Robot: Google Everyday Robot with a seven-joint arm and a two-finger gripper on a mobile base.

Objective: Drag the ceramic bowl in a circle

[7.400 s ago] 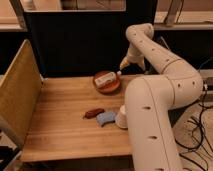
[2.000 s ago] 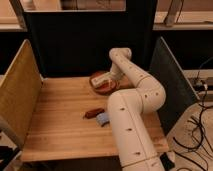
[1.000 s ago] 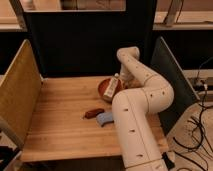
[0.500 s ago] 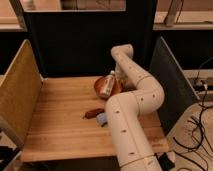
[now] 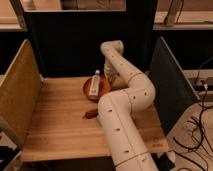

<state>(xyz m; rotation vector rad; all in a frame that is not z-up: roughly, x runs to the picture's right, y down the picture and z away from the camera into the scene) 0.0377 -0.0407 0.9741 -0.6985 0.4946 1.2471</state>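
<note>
Across your desk (image 5: pixel 55 120), the arm (image 5: pixel 125 100) has swung its wrist leftward since half a second ago. The ceramic bowl (image 5: pixel 87 93) has slid left with it, near the back edge. Your gripper (image 5: pixel 110 81), fingers pressed together, is at the bowl's right rim. The dark red-brown piece (image 5: pixel 90 114) in front hasn't moved.

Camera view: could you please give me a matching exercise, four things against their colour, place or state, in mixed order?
1 ceramic bowl
2 gripper
3 small dark red-brown piece
4 left side panel

A tan
B shut, at the bowl's right rim
C glossy reddish-brown, toward the back of the table
D lying in front of the bowl

Pairs: 1-C, 2-B, 3-D, 4-A
</note>
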